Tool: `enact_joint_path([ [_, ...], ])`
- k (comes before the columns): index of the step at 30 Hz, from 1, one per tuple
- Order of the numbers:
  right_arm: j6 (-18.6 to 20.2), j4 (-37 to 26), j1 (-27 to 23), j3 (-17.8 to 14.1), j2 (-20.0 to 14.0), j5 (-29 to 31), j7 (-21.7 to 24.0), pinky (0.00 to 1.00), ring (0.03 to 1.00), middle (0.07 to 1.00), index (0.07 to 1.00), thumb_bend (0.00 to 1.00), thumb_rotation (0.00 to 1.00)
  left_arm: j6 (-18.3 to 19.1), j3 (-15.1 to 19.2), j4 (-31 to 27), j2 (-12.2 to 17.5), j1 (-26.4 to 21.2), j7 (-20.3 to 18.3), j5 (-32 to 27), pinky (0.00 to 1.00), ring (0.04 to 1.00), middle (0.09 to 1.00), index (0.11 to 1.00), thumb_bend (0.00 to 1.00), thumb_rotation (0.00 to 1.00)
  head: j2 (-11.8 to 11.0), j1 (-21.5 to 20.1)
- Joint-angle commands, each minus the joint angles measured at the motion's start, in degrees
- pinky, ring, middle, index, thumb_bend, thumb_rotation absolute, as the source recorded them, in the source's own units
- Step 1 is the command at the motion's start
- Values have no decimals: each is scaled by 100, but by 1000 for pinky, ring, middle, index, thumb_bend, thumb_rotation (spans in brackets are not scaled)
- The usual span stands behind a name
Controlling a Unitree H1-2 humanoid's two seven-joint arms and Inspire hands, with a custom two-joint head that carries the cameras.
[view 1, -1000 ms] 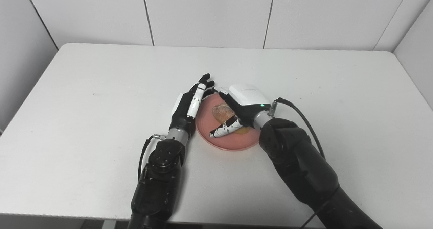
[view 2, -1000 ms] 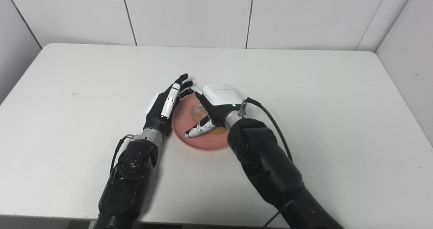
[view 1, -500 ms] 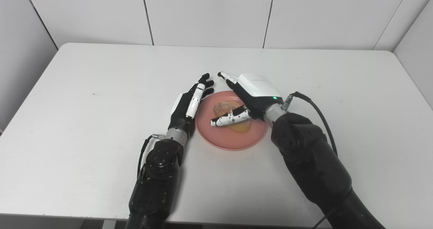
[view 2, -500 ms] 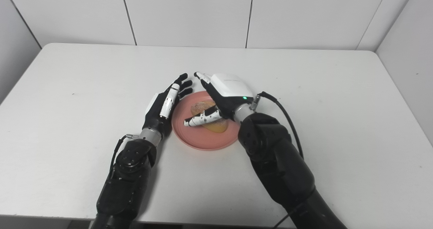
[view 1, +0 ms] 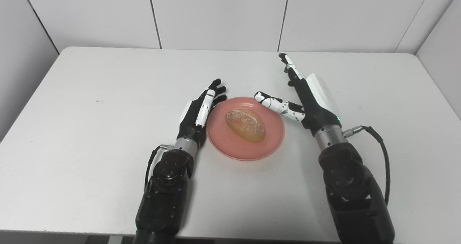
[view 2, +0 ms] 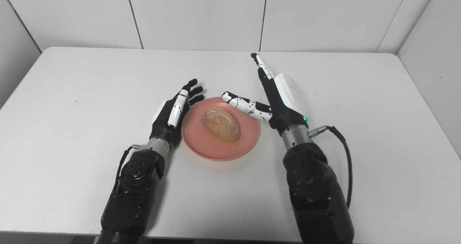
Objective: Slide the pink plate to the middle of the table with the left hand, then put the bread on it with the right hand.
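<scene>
We note the white table (view 1: 90, 128); pink plate (view 1: 234, 150) between both hands, bread (view 1: 245, 124) on it. Right hand (view 1: 309, 96) beside it — raised, fingers spread, empty. Left hand (view 1: 198, 110) edge-on at the rim — extended, empty.

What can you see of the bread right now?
The bread is one small oval roll, golden brown with a pale, floury-looking crust, whole and unbroken. It lies flat near the middle of the pink plate, its long axis running diagonally. Only the plate touches it; the open right hand and left hand stand clear on either side.
</scene>
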Motion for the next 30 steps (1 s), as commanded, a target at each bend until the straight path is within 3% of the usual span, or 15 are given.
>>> enact_joint_path([
  [1,-365,-158,62,-163,103,214,-387,855,938,975,975,748,988,-14,34,-123,4,43,-39,-55,884,895,906,901,345,1000,1,-14],
  [8,-1238,347,705,-550,384,1149,-1188,856,919,936,927,550,1000,-115,112,-482,-62,312,109,-28,899,914,930,926,341,1000,-13,-24],
  [14,-1905,729,1066,-691,710,2109,-1383,894,938,942,929,462,1000,-329,70,-758,-113,609,248,108,916,934,945,946,360,1000,-16,3],
  [20,-1826,709,1215,-634,835,2513,-1273,925,942,938,913,260,1000,-383,22,-1089,-207,933,393,260,923,940,953,956,367,1000,-22,-3],
  [30,-1695,770,1251,-608,862,2871,-1230,936,947,947,934,202,1000,-420,-104,-1160,-145,997,319,515,934,939,958,957,382,1000,-13,-32],
])
